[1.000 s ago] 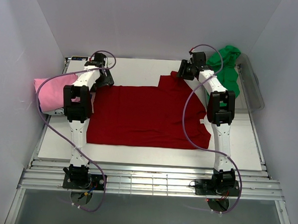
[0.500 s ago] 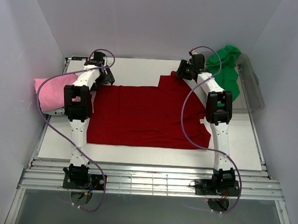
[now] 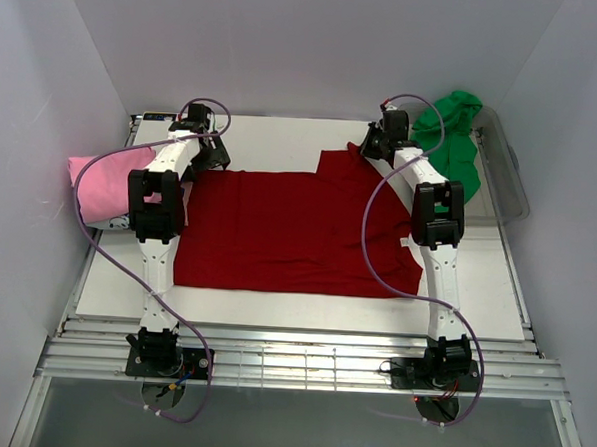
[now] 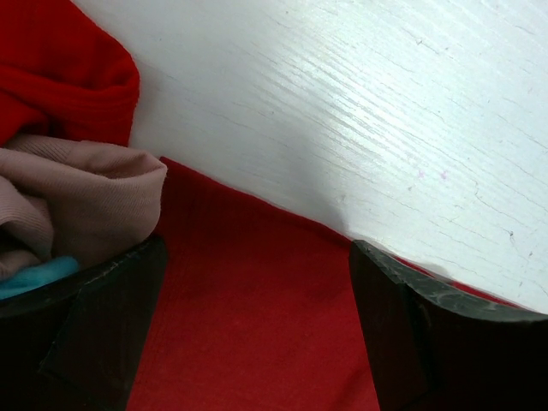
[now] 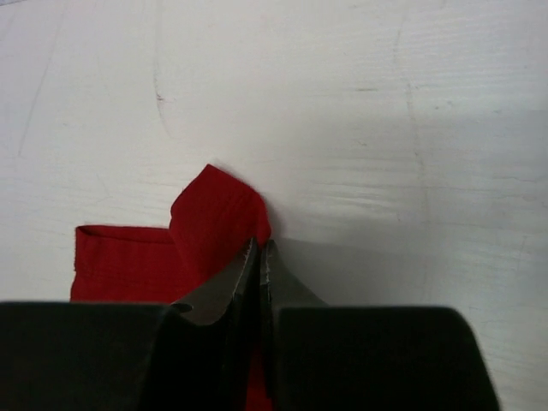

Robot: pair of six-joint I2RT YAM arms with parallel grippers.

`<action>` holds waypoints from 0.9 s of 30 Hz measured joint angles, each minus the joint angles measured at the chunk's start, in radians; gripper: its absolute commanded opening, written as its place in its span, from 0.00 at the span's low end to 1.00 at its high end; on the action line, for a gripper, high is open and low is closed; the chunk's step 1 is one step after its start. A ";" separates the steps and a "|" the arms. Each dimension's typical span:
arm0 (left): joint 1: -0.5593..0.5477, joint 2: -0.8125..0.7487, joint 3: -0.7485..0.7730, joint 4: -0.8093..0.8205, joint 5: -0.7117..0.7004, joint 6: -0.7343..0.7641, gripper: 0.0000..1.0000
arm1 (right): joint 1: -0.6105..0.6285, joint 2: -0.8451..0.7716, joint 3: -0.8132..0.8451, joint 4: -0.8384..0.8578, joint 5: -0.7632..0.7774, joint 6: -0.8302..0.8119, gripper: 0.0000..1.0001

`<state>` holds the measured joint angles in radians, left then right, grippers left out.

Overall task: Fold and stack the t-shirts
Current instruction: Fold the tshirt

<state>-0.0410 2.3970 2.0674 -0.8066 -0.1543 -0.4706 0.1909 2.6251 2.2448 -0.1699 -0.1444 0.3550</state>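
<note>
A red t-shirt (image 3: 298,234) lies spread flat across the white table (image 3: 283,133). My right gripper (image 3: 369,147) is down at its far right corner, and in the right wrist view the gripper (image 5: 261,244) is shut on a raised fold of the red t-shirt (image 5: 214,223). My left gripper (image 3: 210,157) hangs over the shirt's far left edge. In the left wrist view that gripper (image 4: 257,257) stands open, with flat red t-shirt (image 4: 248,334) between its fingers. Peach cloth (image 4: 86,188) and a sliver of blue cloth (image 4: 34,278) bunch beside the left finger.
A pink t-shirt (image 3: 105,183) lies folded off the table's left edge. A green t-shirt (image 3: 458,132) spills from the clear plastic tub (image 3: 511,180) at the far right. White walls close in the sides and back.
My right gripper has shut on the red t-shirt's far right corner after shifting slightly toward it. The left arm has barely moved and stays open.
</note>
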 measured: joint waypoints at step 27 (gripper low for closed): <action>0.012 0.042 0.063 -0.013 -0.046 -0.080 0.74 | 0.000 -0.361 -0.430 0.053 0.108 -0.113 0.08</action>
<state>-0.0288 2.4393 2.1307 -0.8192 -0.2001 -0.5510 0.1909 2.2642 1.8145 -0.1173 -0.0368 0.2417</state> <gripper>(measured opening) 0.777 0.081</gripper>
